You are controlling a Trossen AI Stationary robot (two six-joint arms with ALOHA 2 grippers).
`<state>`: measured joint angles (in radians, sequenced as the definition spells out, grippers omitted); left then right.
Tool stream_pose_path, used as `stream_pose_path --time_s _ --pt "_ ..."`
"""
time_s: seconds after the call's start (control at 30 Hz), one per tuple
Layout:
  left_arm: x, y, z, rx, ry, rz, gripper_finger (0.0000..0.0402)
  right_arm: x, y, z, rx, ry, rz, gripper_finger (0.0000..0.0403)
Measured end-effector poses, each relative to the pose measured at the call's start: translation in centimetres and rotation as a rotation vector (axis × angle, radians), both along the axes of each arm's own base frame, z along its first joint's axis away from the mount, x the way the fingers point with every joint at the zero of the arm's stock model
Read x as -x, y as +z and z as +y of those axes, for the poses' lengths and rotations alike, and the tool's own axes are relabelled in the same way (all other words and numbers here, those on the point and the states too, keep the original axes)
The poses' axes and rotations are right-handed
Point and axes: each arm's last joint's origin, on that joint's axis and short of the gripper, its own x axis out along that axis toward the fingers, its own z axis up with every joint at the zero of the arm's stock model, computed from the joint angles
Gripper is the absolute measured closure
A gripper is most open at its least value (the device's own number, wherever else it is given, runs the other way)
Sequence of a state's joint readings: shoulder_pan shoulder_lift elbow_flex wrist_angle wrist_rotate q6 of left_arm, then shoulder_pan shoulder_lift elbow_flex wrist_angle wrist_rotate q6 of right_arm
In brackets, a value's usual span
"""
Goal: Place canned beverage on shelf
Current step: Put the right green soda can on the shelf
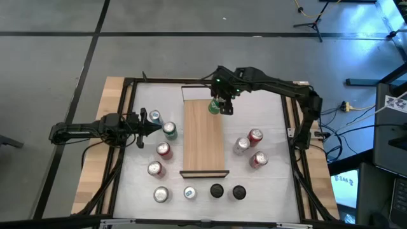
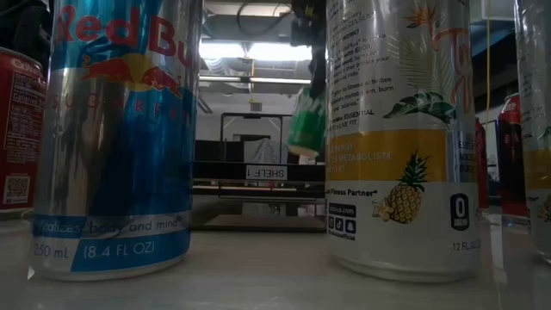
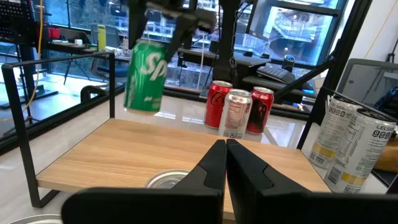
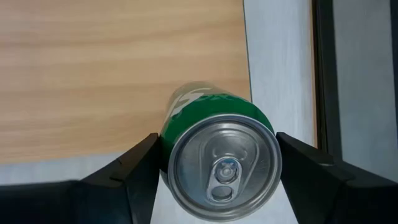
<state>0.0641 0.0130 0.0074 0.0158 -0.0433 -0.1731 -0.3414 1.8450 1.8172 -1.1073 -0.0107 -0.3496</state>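
Nearest the low camera, a blue and silver Red Bull can (image 2: 116,138) and a white pineapple-print can (image 2: 400,138) stand upright on the white tabletop (image 1: 267,184). Beyond them, the long light-wood shelf (image 1: 203,143) runs down the middle of the tabletop. Red and silver cans (image 1: 248,147) stand in loose groups on the tabletop at both sides of the shelf. On the robot's left, the left gripper (image 1: 152,125) rests beside the shelf, its fingers (image 3: 214,165) pressed together and holding nothing. At the shelf's far end, the right gripper (image 1: 220,105) holds a green Sprite can (image 3: 144,77), fingers (image 4: 134,168) clamped on opposite sides of it. The can hangs tilted in the air, above the shelf's far right corner, not touching the wood.
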Motion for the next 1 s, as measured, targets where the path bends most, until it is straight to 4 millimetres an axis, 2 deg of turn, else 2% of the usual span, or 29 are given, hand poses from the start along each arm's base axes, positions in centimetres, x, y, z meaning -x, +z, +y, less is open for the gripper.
stream_pose_path --time_s 0.3,0.57,1.0 --pt "0.0 0.0 0.0 0.0 0.0 0.0 0.0395 -0.5 -2.5 -2.7 -0.015 -0.037 0.067 0.0135" --pt "0.0 0.0 0.0 0.0 0.0 0.0 0.0395 -0.9 -2.4 -2.6 -0.017 0.01 0.021 0.0135" --pt "0.0 0.0 0.0 0.0 -0.001 0.0 0.0395 -2.0 -3.7 -3.1 -0.022 0.034 0.016 0.0134"
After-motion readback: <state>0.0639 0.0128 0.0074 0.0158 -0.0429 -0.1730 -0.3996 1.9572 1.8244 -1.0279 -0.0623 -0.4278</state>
